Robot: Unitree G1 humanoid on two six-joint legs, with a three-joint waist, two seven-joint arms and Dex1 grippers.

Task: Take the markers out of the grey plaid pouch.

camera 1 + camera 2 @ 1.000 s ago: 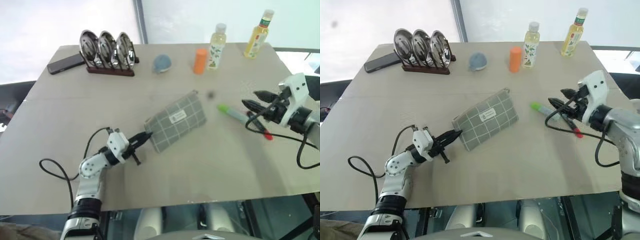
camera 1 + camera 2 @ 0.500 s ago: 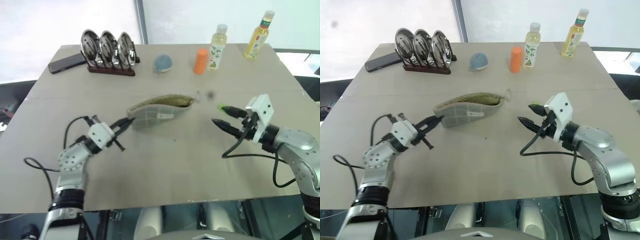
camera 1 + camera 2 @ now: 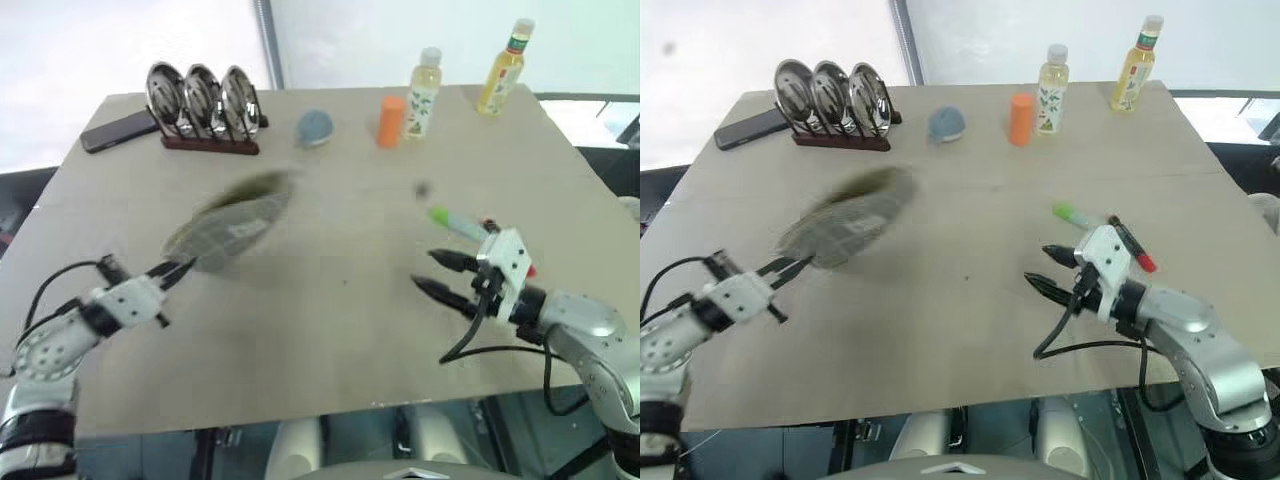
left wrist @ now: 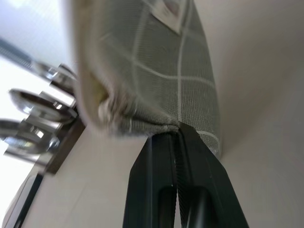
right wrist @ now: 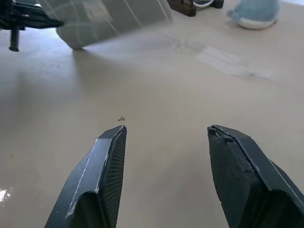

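Since a second ago, your left gripper (image 3: 178, 268) has swung the grey plaid pouch (image 3: 228, 222) off the table and out to your left; it is pinched tight on one corner, and the pouch hangs blurred in the air beyond its tips. That lift looks meant to show the pouch is empty. Both markers, the green-capped marker (image 3: 1076, 217) and the dark marker with a red end (image 3: 1131, 243), lie on the tan table (image 3: 330, 330) just behind your right gripper (image 3: 437, 273). Its jaws stand apart, holding nothing. Along the far edge stand a rack of steel lids (image 3: 200, 100), a phone (image 3: 118, 131), a blue-grey lump (image 3: 315, 127), an orange cylinder (image 3: 391, 119) and two bottles (image 3: 424, 80), against a bright white wall.
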